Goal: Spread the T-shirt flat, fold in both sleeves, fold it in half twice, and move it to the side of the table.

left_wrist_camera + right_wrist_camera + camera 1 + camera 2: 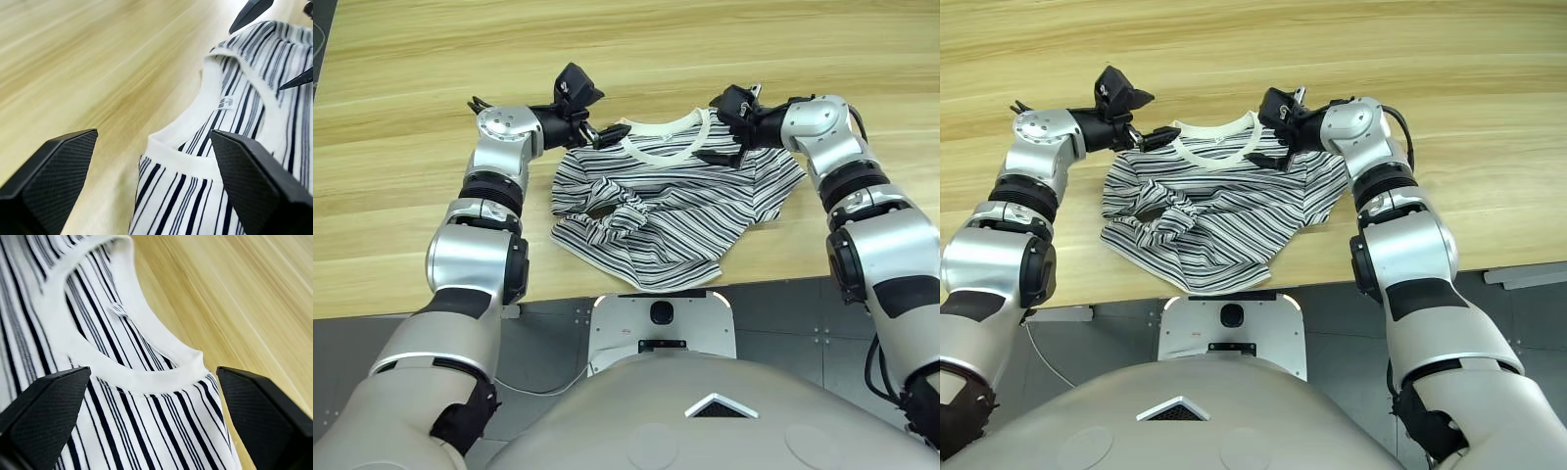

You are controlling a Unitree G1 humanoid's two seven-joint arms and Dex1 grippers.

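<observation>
A black-and-white striped T-shirt with a cream collar lies rumpled on the wooden table, its left side bunched into a knot of folds. My left gripper hovers open over the shirt's left shoulder beside the collar; the left wrist view has the collar edge between its fingers. My right gripper stands open over the right shoulder, its fingers straddling the collar in the right wrist view. Neither holds cloth.
The wooden table stretches wide beyond and to both sides of the shirt. Its near edge runs just below the shirt's hem, which slightly overhangs it.
</observation>
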